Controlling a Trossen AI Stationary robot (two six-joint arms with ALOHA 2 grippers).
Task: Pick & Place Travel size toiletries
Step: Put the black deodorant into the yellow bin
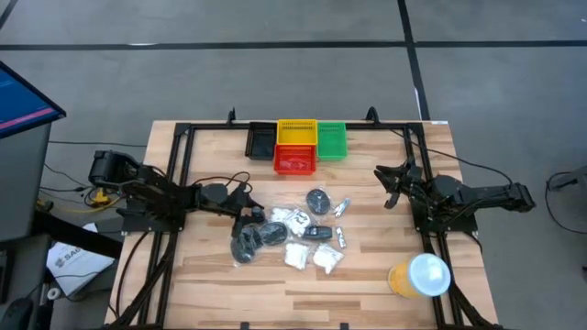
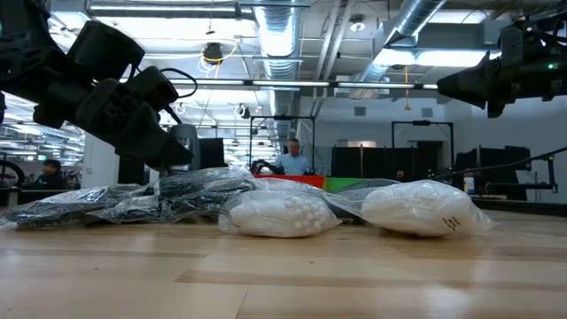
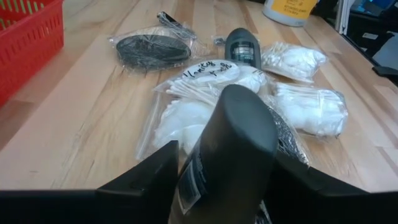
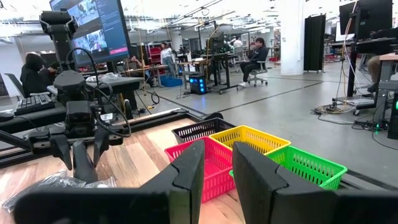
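The toiletries lie in a heap on the table middle [image 1: 298, 234]: dark discs in clear wrap [image 3: 152, 50], white crinkly packets [image 2: 279, 213] [image 3: 311, 109], a black oblong piece [image 3: 241, 46] and a silvery tube [image 1: 342, 208]. My left gripper [image 1: 248, 220] [image 3: 225, 152] is at the heap's left edge, shut on another black oblong piece [image 3: 239, 124]. My right gripper [image 1: 390, 181] [image 4: 217, 168] waits right of the heap, raised, with a narrow gap between its fingers and holding nothing. My left gripper has the black oblong piece pinched between its two fingers, one on each long side [image 3: 205, 168]. The piece stands upright across the fingers, and its rounded end [image 3: 245, 102] points up above them. It is not lifted clear.
Black [image 1: 261, 140], yellow [image 1: 296, 131], green [image 1: 331, 139] and red [image 1: 295, 159] bins stand at the table's far edge. An orange cup with a white lid [image 1: 417, 275] is near the right near corner. Bare wood lies along the near edge. People sit in the room behind [image 2: 288, 159].
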